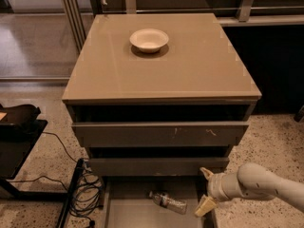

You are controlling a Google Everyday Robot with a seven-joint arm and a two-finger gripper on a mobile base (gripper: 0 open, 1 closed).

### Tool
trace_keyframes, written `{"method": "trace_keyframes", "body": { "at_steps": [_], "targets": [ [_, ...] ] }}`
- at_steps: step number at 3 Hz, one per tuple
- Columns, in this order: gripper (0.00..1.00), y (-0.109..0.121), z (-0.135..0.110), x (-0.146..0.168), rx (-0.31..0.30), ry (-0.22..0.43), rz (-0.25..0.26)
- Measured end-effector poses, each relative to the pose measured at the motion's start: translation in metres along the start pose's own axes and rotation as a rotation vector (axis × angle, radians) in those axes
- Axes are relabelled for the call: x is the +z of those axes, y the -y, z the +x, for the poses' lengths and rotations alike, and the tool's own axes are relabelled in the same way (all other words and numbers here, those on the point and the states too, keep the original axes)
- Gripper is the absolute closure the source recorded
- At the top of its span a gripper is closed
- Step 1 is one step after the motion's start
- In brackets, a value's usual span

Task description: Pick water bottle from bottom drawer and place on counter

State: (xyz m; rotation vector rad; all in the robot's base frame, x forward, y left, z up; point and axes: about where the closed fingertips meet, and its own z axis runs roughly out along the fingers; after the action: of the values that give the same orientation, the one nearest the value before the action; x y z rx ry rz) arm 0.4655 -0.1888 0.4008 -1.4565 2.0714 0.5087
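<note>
The water bottle [167, 202] lies on its side on the grey floor of the pulled-out bottom drawer [128, 213], cap toward the left. My gripper [205, 189] is at the drawer's right side, a little right of the bottle and apart from it, open and empty, one finger up and one down. The white arm reaches in from the lower right. The glossy taupe counter [190, 65] tops the cabinet above.
A white bowl [149, 39] sits on the counter near the back. Two taller drawers [161, 134] stand slightly open above the bottom one. Black cables [85, 194] and a dark stand [19, 137] lie left on the speckled floor.
</note>
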Motion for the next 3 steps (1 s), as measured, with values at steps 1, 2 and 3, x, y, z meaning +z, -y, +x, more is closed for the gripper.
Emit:
{"method": "trace_keyframes", "body": {
  "at_steps": [1, 2, 3],
  "targets": [
    [0.00, 0.001, 0.015, 0.039, -0.027, 0.020, -0.025],
    [0.00, 0.003, 0.031, 0.078, -0.023, 0.024, -0.071],
    [0.00, 0.003, 0.031, 0.078, -0.023, 0.024, -0.071]
  ]
}}
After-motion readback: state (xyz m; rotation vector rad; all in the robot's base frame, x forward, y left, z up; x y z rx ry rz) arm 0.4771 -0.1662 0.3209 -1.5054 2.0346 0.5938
